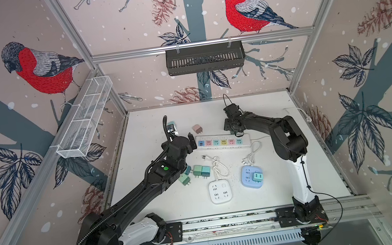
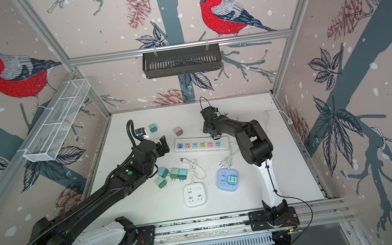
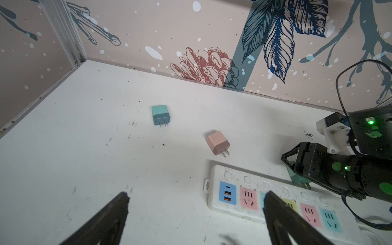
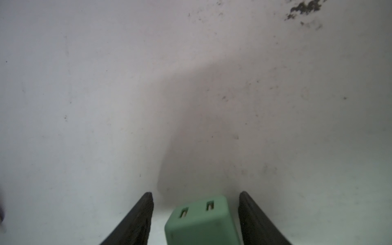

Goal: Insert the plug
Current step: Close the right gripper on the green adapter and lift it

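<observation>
Since your right gripper (image 4: 195, 193) straddles the green plug (image 4: 199, 220) with a sliver of table showing on either side of it, you are at the grasp step: jaws apart, nothing clamped yet. Taking 12 o'clock as the back wall, the plug lies on the white table (image 1: 188, 113) at about 1 o'clock, just behind the far edge of the power strip (image 1: 222, 142). Your left gripper (image 3: 196, 193) hangs spread wide and empty over the strip's 9 o'clock end.

Your next move, as I judge it, is to close squarely on the plug's two flat sides and lift. Then turn the blades (image 4: 209, 205) downward and line them up with a two-slot opening in one of the strip's coloured pads (image 3: 248, 198).

You are handling a small matte cube with rounded corners, in smooth plastic that could twist out if you pinch it off-centre. Its two blades are short and flat, so they leave little room for tilt.

The strip is a long, hard, white bar with six pastel pads: a blue USB pad at 9 o'clock, then socket pads running toward 3 o'clock. It looks light and lies loose, so pressing down may shift it. Your left gripper is well placed to brace it.
</observation>
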`<state>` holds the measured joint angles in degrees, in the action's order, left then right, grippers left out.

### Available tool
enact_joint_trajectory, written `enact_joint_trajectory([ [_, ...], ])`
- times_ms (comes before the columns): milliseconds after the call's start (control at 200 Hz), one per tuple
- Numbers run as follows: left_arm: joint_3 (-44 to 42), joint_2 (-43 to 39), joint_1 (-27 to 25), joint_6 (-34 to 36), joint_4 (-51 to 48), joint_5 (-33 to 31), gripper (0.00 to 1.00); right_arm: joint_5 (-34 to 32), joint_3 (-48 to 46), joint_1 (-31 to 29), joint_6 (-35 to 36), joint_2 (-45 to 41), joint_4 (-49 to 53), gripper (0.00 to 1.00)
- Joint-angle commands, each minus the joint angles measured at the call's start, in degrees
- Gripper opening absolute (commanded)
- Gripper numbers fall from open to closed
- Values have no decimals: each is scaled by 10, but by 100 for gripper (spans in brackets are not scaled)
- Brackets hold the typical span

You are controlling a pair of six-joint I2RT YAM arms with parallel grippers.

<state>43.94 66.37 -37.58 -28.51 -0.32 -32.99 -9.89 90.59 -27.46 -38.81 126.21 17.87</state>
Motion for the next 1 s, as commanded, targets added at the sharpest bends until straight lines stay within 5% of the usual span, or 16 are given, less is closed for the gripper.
enact_joint_trajectory([
  [0, 13, 16, 1, 1, -5, -12, 98, 19, 8, -4, 1, 19, 39, 64],
  [545, 18, 24, 1, -2, -10, -22, 98, 5, -23, -23, 43, -14, 41, 65],
  [996, 13, 25, 1, 6, 1, -7, 98, 6, -16, -7, 52, 14, 46, 54],
])
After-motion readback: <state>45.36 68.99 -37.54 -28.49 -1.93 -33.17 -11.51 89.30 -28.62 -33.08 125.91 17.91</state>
